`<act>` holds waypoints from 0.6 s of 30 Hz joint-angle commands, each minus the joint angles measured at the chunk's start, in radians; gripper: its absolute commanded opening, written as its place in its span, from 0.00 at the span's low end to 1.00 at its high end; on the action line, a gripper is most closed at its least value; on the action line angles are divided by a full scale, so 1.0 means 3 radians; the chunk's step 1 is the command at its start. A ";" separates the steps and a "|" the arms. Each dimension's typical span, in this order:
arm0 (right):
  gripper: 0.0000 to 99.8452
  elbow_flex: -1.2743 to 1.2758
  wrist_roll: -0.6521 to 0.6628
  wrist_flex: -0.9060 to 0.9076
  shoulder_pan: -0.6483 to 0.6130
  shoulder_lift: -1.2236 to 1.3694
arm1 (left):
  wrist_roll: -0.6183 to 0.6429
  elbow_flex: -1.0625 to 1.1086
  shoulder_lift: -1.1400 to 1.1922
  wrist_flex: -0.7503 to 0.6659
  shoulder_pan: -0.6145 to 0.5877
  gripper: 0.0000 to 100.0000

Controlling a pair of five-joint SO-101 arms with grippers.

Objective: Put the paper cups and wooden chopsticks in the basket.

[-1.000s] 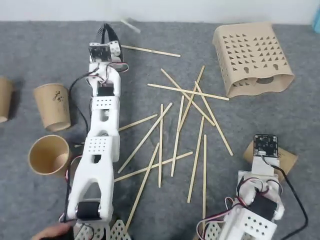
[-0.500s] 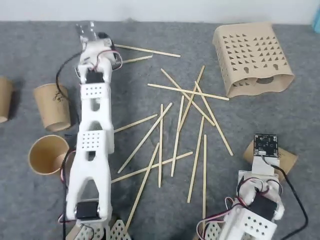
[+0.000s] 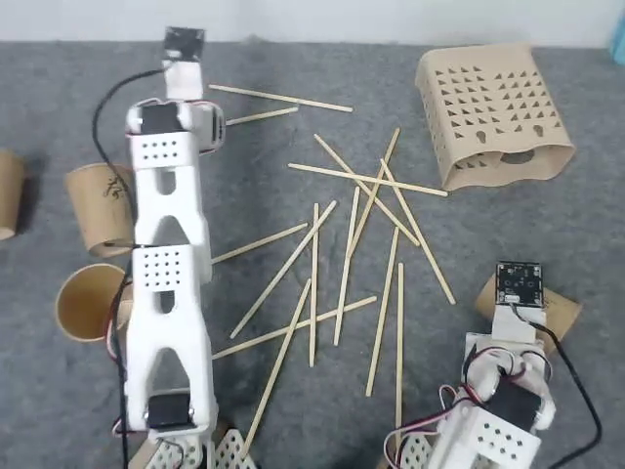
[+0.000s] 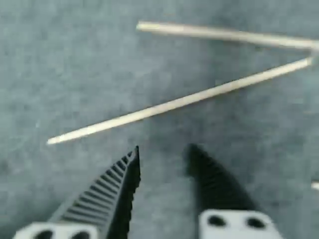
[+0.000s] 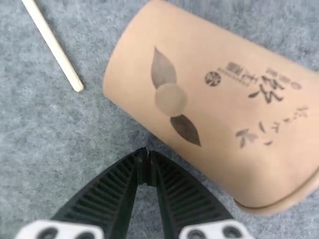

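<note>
I have the left arm stretched out along the left side of the mat, with its wrist at the far edge. The left gripper hangs released over bare mat, jaws apart and nothing between them. Just past its tips lies the near stick, clear of both fingers. The far stick lies a little beyond that, and the two come close together at one end.

The right arm sits folded at the near right. The right gripper is clenched, tips pressed together on nothing, low over the mat. It sits just beside the right cup, which lies on its side; I can't tell whether the tips touch the cup. The end of a loose stick rests near that cup but apart from it.

The other chopsticks lie criss-crossed on the middle of the mat, between the two arms. The basket is at the far right with a perforated face turned up, well apart from both grippers.

On the left, the side cup lies tipped over, partly hidden behind the left arm. Nearer to me, the open cup shows its mouth, just beside the same arm. The edge cup is cut off at the left border. Every cup and stick I can see lies on the mat, outside the basket.
</note>
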 commanded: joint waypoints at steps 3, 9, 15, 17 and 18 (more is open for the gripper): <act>0.01 -0.0153 0.0051 0.0028 0.0043 0.0018 | -0.0041 -0.0003 -0.0302 -0.0184 -0.0302 0.36; 0.01 -0.0153 0.0051 0.0028 0.0043 0.0018 | -0.0435 0.0284 -0.0128 -0.0752 -0.0430 0.36; 0.01 -0.0153 0.0051 0.0028 0.0043 0.0018 | -0.0614 0.0432 0.0205 -0.1473 -0.0486 0.36; 0.01 -0.0153 0.0051 0.0028 0.0043 0.0018 | -0.0619 0.0437 0.0322 -0.1718 -0.0491 0.36; 0.01 -0.0153 0.0051 0.0028 0.0043 0.0018 | -0.0665 0.0448 0.0384 -0.1816 -0.0491 0.36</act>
